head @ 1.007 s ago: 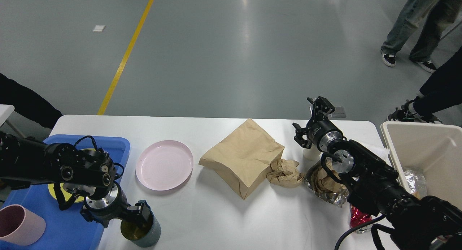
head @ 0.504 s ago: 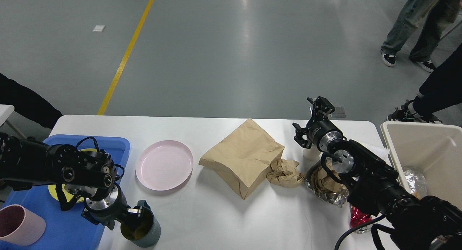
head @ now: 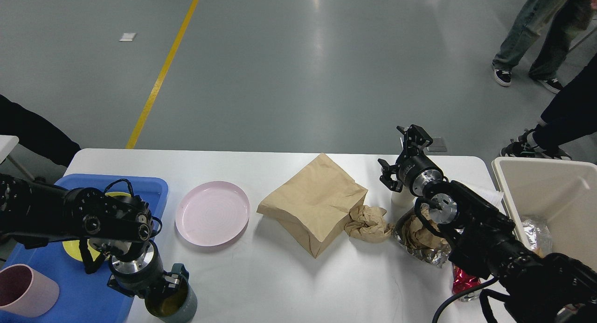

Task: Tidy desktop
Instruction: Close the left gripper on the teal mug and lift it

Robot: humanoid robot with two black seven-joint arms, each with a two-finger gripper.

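The counter [head: 261,166] is big, white and flat, with round corners, and things lie on it.

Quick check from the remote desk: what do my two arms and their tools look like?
Both arms are black with rounded joint housings and loose black cables. Each wrist has a silver metal ring behind a black two-finger tool: the left tool, the right tool. No readable markings.

On the white desk [head: 280,285], the left gripper [head: 173,285] clamps a grey cup's [head: 179,306] rim beside the blue tray [head: 154,185]; the right gripper [head: 399,157] hangs spread above.
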